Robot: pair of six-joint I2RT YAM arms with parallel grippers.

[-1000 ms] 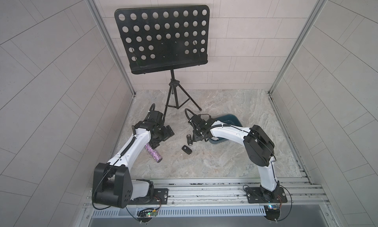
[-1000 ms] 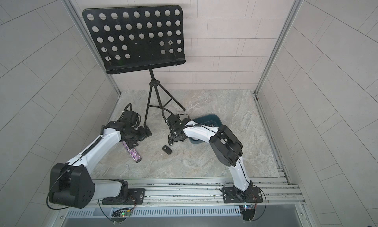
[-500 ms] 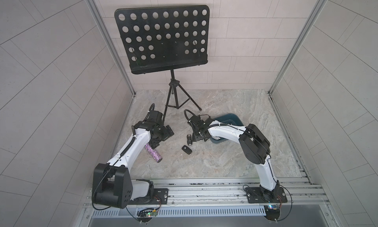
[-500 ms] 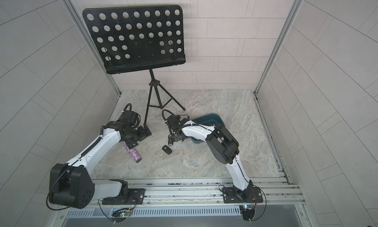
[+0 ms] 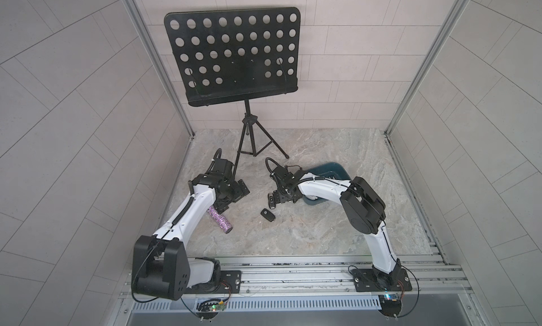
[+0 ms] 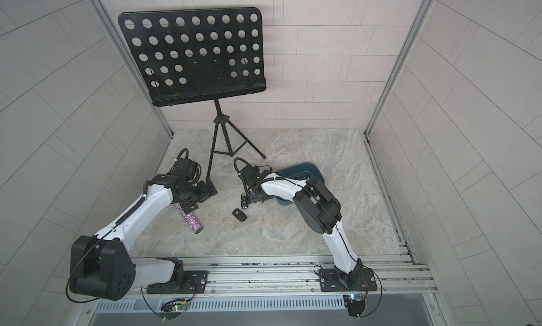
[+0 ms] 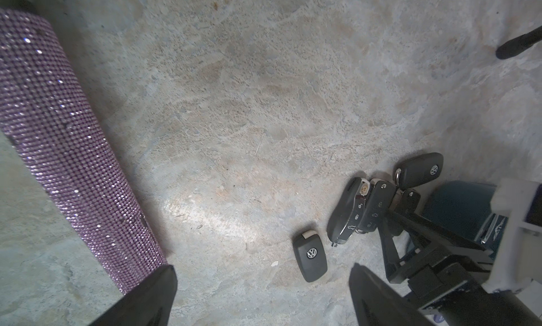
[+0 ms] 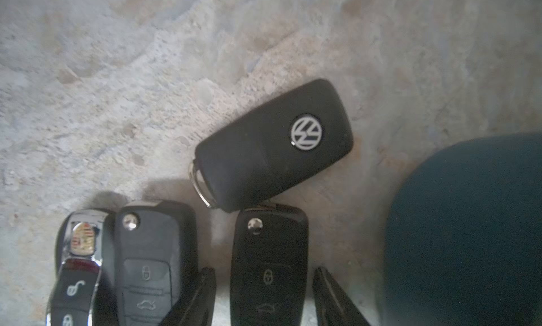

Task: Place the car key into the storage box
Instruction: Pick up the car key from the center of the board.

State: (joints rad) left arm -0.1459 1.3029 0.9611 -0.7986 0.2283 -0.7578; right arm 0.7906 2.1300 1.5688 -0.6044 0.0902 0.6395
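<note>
Right gripper [image 8: 264,271]: low on the table [image 8: 117,75], jaws partly spread and straddling one car key [image 8: 268,248], a flip fob lying lock buttons up. A thin strip of table shows on either side of the fob, so the fingers [image 8: 196,301] bracket it without clamping, as far as I can see. Nothing lifted.

Vs a second ago, both top views: the right arm's elbow has drifted slightly toward frame left. Gripper is in the same spot at frame centre, and every key is where it was. My read: still the grasp step, transfer not started.

Around it: a second flip key [image 8: 152,260] and a chrome crest key [image 8: 77,265] lie side by side just beside the target. A VW-badged fob [image 8: 274,145] meets or nearly meets its head end, can't tell which. Closing could drag a neighbour. A lone fob [image 5: 267,214] sits just below-left of the cluster.

Storage box [image 5: 334,166]: just right of centre, partly under the right forearm, near the key but apart from it. Short hop.

Left gripper [image 7: 261,270]: left of centre, spread wide, empty, beside the glitter tube [image 7: 67,151]. Music stand [image 5: 234,54] is upper centre, out of the way.
</note>
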